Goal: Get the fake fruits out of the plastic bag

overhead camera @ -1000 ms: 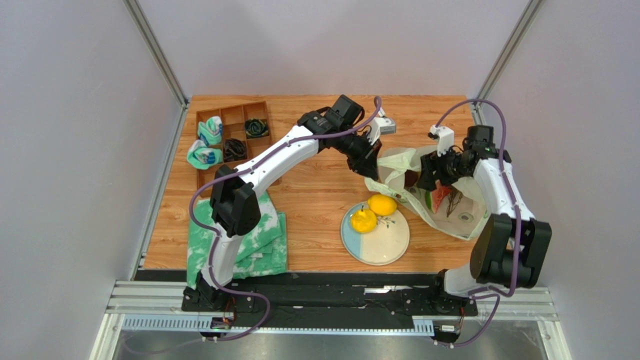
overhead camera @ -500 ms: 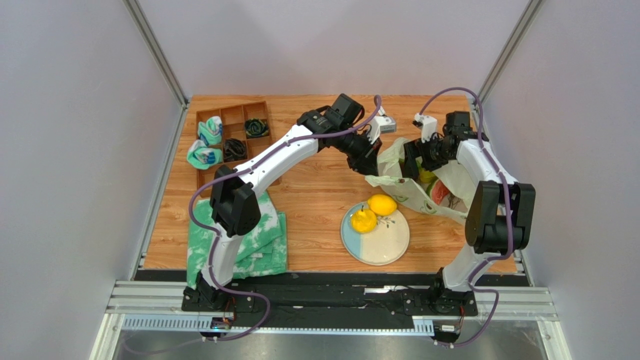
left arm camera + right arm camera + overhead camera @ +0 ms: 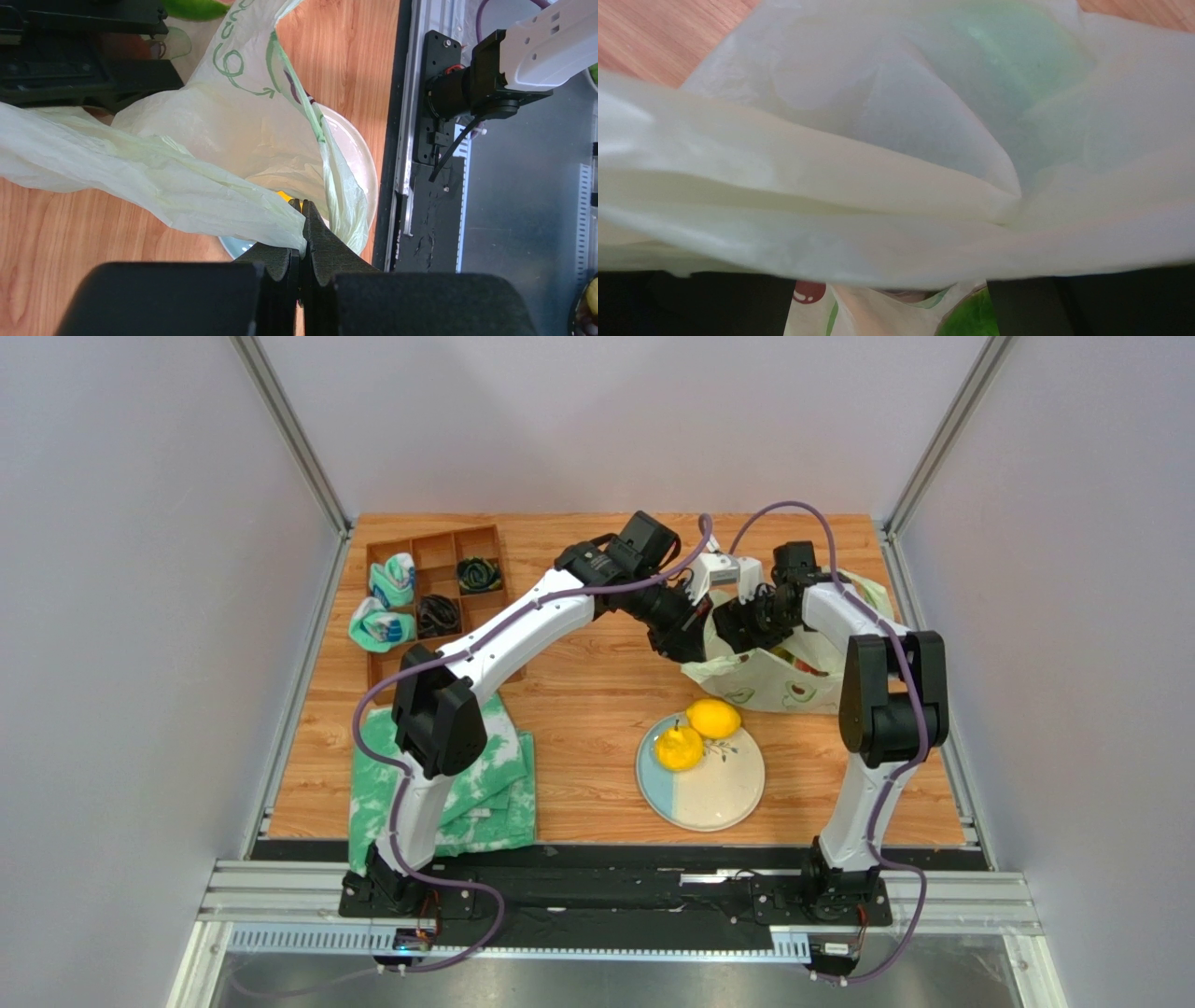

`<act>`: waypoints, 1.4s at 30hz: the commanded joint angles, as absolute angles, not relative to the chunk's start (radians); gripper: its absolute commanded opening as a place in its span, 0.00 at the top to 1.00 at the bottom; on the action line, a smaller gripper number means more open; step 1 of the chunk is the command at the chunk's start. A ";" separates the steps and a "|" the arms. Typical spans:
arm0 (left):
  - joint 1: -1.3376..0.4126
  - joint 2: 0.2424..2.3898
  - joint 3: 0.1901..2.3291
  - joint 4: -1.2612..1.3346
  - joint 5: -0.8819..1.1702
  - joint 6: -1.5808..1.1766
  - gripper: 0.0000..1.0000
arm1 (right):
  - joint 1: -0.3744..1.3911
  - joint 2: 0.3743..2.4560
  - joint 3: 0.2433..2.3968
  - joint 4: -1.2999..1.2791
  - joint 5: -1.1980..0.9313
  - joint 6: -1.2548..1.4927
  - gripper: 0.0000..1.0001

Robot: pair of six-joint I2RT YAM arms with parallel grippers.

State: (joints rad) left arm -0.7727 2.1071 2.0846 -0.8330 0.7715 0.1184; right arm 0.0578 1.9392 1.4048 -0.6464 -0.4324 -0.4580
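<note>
1. Your left fingers (image 3: 319, 246) were pressed fully together on a fold of the plastic bag (image 3: 210, 161). They pinched its rim and held it up off the desk (image 3: 63, 245), probably to keep the mouth raised and steady for the other arm.
2. Your right fingers (image 3: 1088, 304) stood wide apart inside the bag. Pale film hung before the wrist camera and nothing was gripped. They looked ready to close.
3. A lemon (image 3: 714, 717) and a pear (image 3: 679, 748) lay touching on the round plate (image 3: 723, 791), just in front of the bag, so those two were already out.
4. The remaining fruits were most likely inside the bag. The right wrist view showed only a red patch (image 3: 808, 292) and a green patch (image 3: 966, 318) below the film. Whether these were fruit or printing could not be told.
5. Crumpled layers of film blocked much of the right wrist camera's view. Both arms met close together at the far side of the desk, leaving little room.
6. Well apart on the left sat a wooden compartment tray (image 3: 435, 581) and a folded green-and-white cloth (image 3: 491, 784), neither in the way.
</note>
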 commanded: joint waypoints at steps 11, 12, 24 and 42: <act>-0.775 2.100 2.125 -0.838 0.724 0.163 1.00 | 0.023 1.562 1.302 -0.698 -0.477 -0.517 0.58; -0.773 2.100 2.126 -0.836 0.723 0.163 1.00 | 0.021 1.531 1.290 -0.713 -0.482 -0.529 0.59; -0.736 2.111 2.161 -0.812 0.727 0.127 1.00 | -0.072 1.215 1.302 -0.998 -0.497 -0.676 0.60; -0.709 2.085 2.123 -0.736 0.725 0.014 1.00 | 0.252 1.055 0.933 -1.166 -0.500 -1.289 0.55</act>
